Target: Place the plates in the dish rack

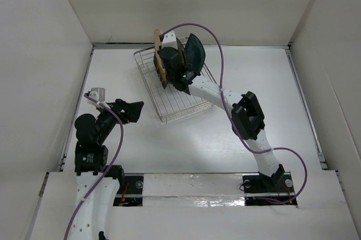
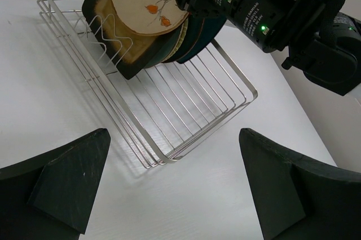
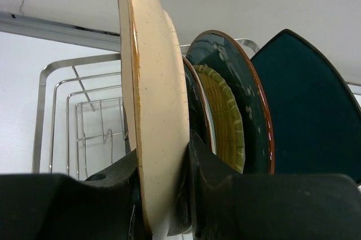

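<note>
Several plates (image 3: 248, 99) on edge in dish rack (image 1: 177, 105) at 12 o'clock of tabletop (image 1: 169, 144). Tan plate (image 3: 155, 116) upright at row's 9 o'clock end, rim pinched between partly closed right jaws. Left jaws spread wide, holding nothing, near 8 o'clock.

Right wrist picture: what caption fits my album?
Right gripper holds a tan plate upright beside plates standing in the dish rack.

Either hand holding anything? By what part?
Right hand pinches the tan bird-drawing plate by its rim, one finger on each face. Left hand is open, empty.
</note>
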